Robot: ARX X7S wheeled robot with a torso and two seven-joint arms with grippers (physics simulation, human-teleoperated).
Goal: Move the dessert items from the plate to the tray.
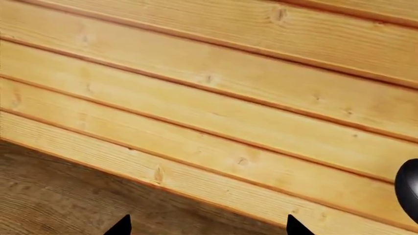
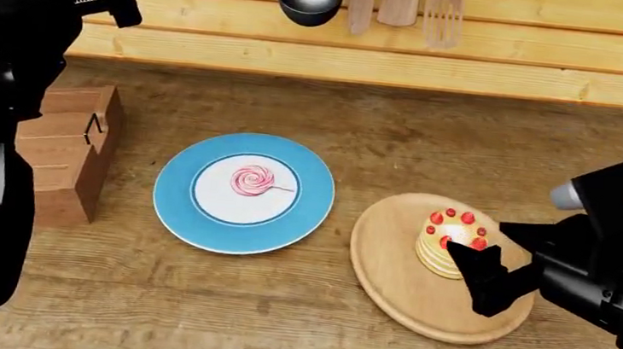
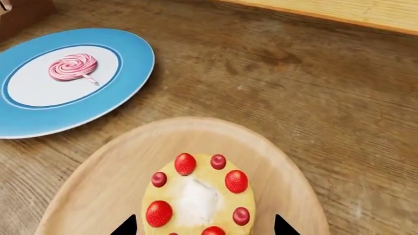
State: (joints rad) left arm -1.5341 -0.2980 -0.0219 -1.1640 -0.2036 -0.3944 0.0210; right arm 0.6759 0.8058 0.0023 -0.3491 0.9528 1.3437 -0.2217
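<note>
R claw [image 2: 482, 281] spread, tips astride the cake [image 3: 197, 198], seemingly w/o contact; L claw's state unclear.

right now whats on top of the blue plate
Only the lollipop lies on the blue plate, in its white centre. The cake sits apart on the wooden plate. Nothing covers either plate.

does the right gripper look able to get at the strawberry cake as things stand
Probably yes: the right gripper hangs open just beside the strawberry cake on the wooden plate, with nothing between them.
</note>
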